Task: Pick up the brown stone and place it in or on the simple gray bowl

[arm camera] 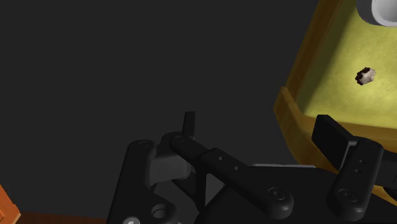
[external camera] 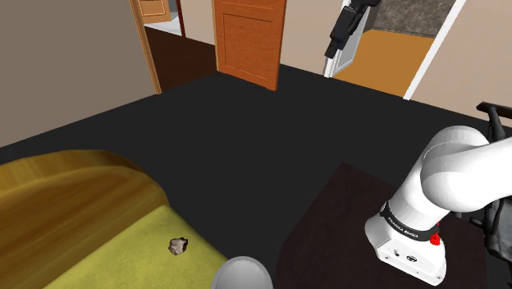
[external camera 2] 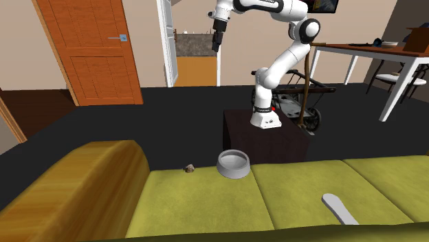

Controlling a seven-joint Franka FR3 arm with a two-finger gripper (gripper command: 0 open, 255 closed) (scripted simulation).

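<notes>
1. High above the dark floor [external camera 2: 172,117]: gripper [external camera 2: 217,38], fingers [arm camera: 331,137] spread apart, clasping nothing.
2. On the yellow-green sofa [external camera 2: 199,206] seat, close to its wooden arm: stone [external camera 2: 188,168], well apart from gripper.
3. Near stone, not touching, on the same seat: bowl [external camera 2: 234,163], upright.
</notes>
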